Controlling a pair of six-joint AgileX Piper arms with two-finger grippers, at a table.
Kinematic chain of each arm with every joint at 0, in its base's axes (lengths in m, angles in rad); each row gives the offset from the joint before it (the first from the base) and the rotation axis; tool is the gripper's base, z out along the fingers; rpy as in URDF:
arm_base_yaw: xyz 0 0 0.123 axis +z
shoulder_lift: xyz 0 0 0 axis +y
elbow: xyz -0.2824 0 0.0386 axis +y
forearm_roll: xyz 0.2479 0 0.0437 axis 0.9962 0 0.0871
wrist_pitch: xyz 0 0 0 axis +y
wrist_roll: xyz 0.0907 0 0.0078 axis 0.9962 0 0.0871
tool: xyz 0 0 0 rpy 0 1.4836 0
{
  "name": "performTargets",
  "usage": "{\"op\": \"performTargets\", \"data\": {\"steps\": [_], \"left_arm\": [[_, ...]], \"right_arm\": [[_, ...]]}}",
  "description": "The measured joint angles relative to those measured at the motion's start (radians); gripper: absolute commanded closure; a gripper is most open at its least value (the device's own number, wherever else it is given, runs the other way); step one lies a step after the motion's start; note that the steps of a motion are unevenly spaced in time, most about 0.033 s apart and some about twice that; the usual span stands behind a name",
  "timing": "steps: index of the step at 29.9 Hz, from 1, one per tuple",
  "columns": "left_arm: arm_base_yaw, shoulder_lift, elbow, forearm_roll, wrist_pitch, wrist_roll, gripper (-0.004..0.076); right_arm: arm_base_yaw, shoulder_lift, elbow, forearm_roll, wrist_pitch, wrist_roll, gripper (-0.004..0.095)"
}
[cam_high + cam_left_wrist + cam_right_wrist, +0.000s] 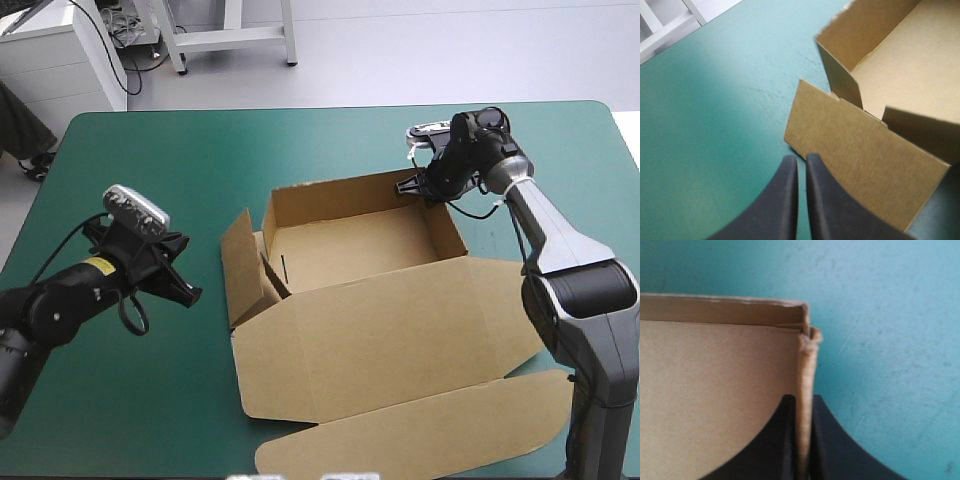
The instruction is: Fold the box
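Observation:
The brown box (370,250) stands in mid-table as an open tray, its walls raised and its lid (400,340) lying flat toward the front edge. A loose side flap (240,265) leans outward at its left end. My right gripper (415,187) is at the tray's far right corner. In the right wrist view it (804,402) is shut on the upright wall's edge (807,365), one finger on each side. My left gripper (190,293) hovers over the cover left of the flap. Its (800,159) fingers are shut on nothing, the flap (860,160) just ahead of them.
The lid's long tuck flap (420,435) reaches close to the table's front edge, near the right arm's base. Bare teal-green cover (150,160) lies left of and beyond the box.

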Motion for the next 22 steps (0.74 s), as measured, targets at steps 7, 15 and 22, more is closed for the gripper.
{"op": "performTargets", "data": {"steps": [7, 15, 22], "left_arm": [[0.000, -0.285, 0.206, -0.022, -0.022, -0.018, 0.0731], [0.000, -0.522, 0.316, -0.034, -0.026, -0.031, 0.0731], [0.000, -0.543, 0.323, -0.034, -0.016, -0.066, 0.0731]], "right_arm": [[-0.001, 0.001, -0.001, 0.001, 0.000, -0.011, 0.0925], [-0.001, 0.001, -0.009, 0.007, 0.007, -0.058, 0.0683], [0.000, 0.017, -0.085, 0.016, 0.066, -0.084, 0.0419]]}}
